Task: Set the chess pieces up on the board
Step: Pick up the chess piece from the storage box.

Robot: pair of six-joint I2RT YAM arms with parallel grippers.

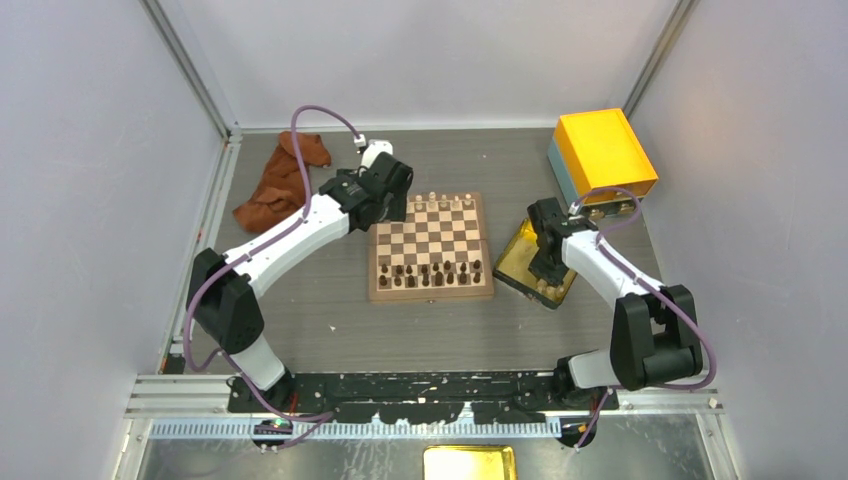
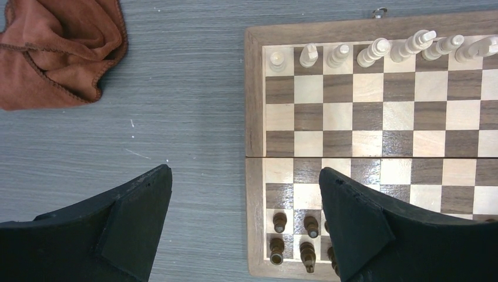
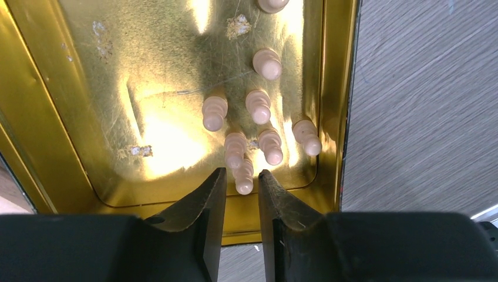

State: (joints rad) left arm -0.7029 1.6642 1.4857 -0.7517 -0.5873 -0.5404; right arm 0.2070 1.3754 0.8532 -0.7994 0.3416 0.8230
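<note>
The board (image 1: pixel 430 295) lies mid-table, with cream chess pieces (image 1: pixel 445 203) along its far row and dark chessmen (image 1: pixel 435 272) on the near rows. In the left wrist view the cream row (image 2: pixel 376 51) stands at the top of the board (image 2: pixel 254 117). My left gripper (image 2: pixel 245 172) hangs wide open over the board's left edge, holding nothing; it (image 1: pixel 390 190) sits at the far left corner. My right gripper (image 3: pixel 242 171) is down in the golden tray (image 3: pixel 88 147), open narrowly, its tips on either side of a cream pawn (image 3: pixel 244 179). Several more pawns (image 3: pixel 258 106) lie beyond.
An orange-yellow box (image 1: pixel 603 150) stands at the back right, behind the tray (image 1: pixel 510 262). A brown cloth (image 1: pixel 285 180) lies crumpled at the back left, also in the left wrist view (image 2: pixel 59 47). A second golden tray (image 1: pixel 470 463) sits below the arm bases.
</note>
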